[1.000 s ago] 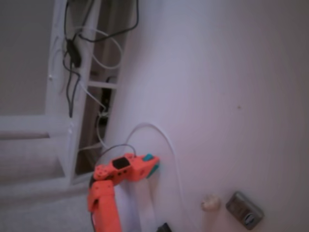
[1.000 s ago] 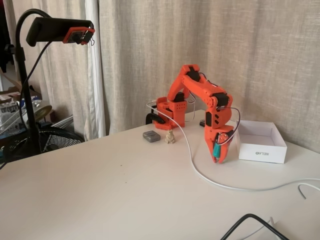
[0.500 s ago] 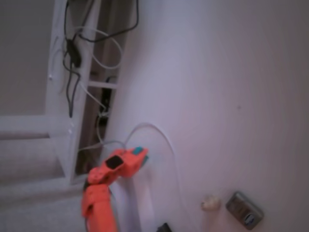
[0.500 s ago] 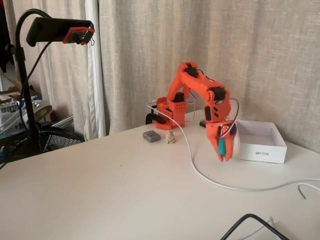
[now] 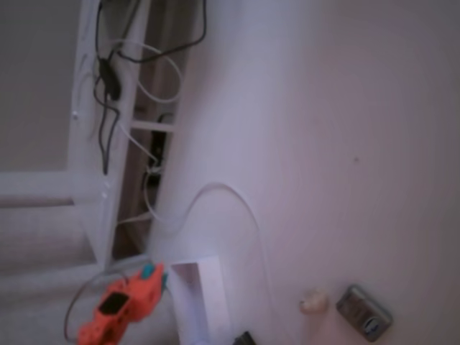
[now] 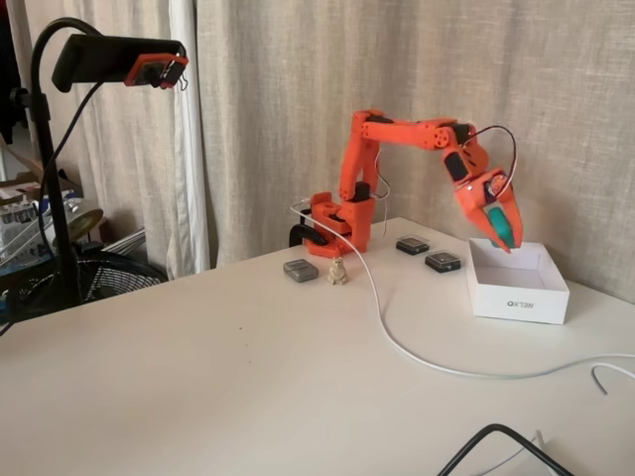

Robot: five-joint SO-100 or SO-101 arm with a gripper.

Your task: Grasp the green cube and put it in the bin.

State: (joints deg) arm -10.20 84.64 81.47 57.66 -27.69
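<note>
The claw (image 6: pixel 505 238) is up in the air, pinching the green cube (image 6: pixel 501 227) between its fingers, poised right over the left part of the bin's opening in the side-on fixed view. Pickup done, carry looks all but done! What's left, by my read: a little more reach over the opening, then let go so the cube drops inside.
</note>
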